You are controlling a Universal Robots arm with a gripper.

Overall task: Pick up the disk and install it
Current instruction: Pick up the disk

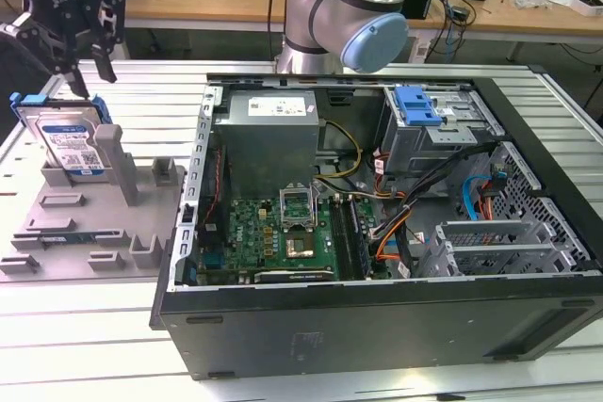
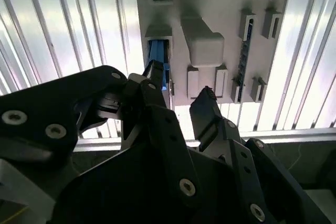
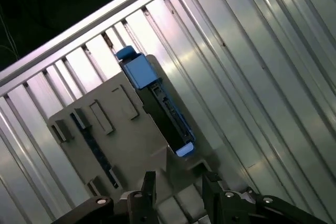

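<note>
Judging from the exterior view, the main hazard was a mis-centred descent. The gripper (image 1: 94,82) hung just above the disk (image 1: 71,138), which stood on edge in a grey holder (image 1: 104,223) on the desk (image 1: 85,327). Its fingers were spread with nothing between them. The disk offered only a thin upper edge, so a finger landing on the blue carrier rather than beside it could have tipped or jammed the disk in its slot. A grey post (image 1: 108,162) of the holder rose just beside the disk, close below the gripper, and could have been struck. The arm reached well away from the open computer case (image 1: 377,233), with the wrist turned down so that the gripper pointed at the desk on a slight tilt.

In the second wrist view, the disk's blue edge (image 2: 157,59) lay just beyond one fingertip (image 2: 154,72) rather than in the gap. This hinted at an offset, though the camera's angle may have caused it.

In the first wrist view, the disk (image 3: 163,108) ran edge-on away from the parted fingertips (image 3: 149,182), roughly in line with the gap. Whether the gripper was truly centred could not be told. A grip on the plastic carrier alone might also have slipped.
</note>
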